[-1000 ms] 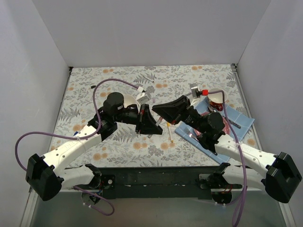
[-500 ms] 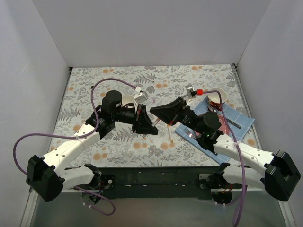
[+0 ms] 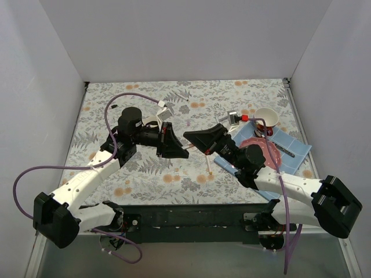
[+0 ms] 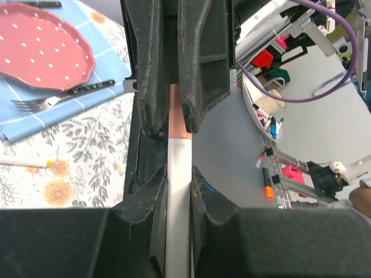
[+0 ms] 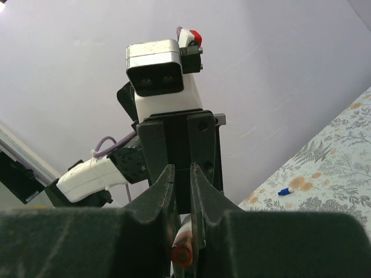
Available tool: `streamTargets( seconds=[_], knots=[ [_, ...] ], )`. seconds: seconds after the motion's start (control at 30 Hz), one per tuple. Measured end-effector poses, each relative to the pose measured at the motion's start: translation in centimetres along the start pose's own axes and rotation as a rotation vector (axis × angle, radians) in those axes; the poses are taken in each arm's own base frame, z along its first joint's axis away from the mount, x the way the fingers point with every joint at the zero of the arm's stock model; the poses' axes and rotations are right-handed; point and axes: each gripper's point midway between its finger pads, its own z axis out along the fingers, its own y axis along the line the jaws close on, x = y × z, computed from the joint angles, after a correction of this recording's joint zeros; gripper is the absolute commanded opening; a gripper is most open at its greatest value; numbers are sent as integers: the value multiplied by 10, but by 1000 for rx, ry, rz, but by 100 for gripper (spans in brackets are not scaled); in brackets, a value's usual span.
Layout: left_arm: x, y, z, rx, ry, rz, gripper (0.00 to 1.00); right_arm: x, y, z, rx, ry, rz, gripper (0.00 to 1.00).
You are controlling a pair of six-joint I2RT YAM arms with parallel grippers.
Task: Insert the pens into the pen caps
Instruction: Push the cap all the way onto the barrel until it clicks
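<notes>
Your left hand (image 4: 178, 179) is clenched on a pen (image 4: 178, 223), its white barrel pinched between the two fingers at the bottom centre of the left wrist view; your right hand (image 5: 181, 174) is clenched on an orange-pink cap (image 4: 179, 110), seen end-on low in the right wrist view. The hands face each other tip to tip just left of centre in the overhead view, raised off the table (image 3: 232, 92); the barrel runs straight up into the cap and the two meet at the cap's mouth, but you cannot tell how far the pen is seated.

A second pen (image 3: 207, 164) lies flat on the table just below and right of the joined hands, touching neither.

To the right, a blue cloth (image 3: 293, 145) carries a red dotted plate (image 4: 40, 46) and a fork (image 4: 52, 99); a cup (image 3: 266, 117) stands at the cloth's upper edge. That cluster sits close beside your right arm.

You have open floral table along the top of the overhead view and across the left side; the white walls close in at left, right and back, and both elbows are close to the side walls; the black base rail borders the near edge at the bottom.
</notes>
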Motion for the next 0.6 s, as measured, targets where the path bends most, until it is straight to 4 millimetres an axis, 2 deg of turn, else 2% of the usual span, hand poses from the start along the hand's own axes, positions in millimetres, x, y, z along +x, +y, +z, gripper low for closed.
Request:
streamTargets(
  seconds=[0.27, 0.37, 0.5, 0.6],
  knots=[
    [-14, 0, 1, -25, -67, 72, 0, -19, 0, 13, 69, -87, -2, 1],
    [-14, 0, 7, -38, -83, 91, 0, -27, 4, 25, 83, -104, -16, 1],
    [-10, 0, 17, -49, -78, 81, 0, -18, 8, 45, 83, -76, -21, 1],
    [-10, 6, 17, -82, -84, 70, 0, -18, 2, 48, 110, -83, -31, 1]
  ],
)
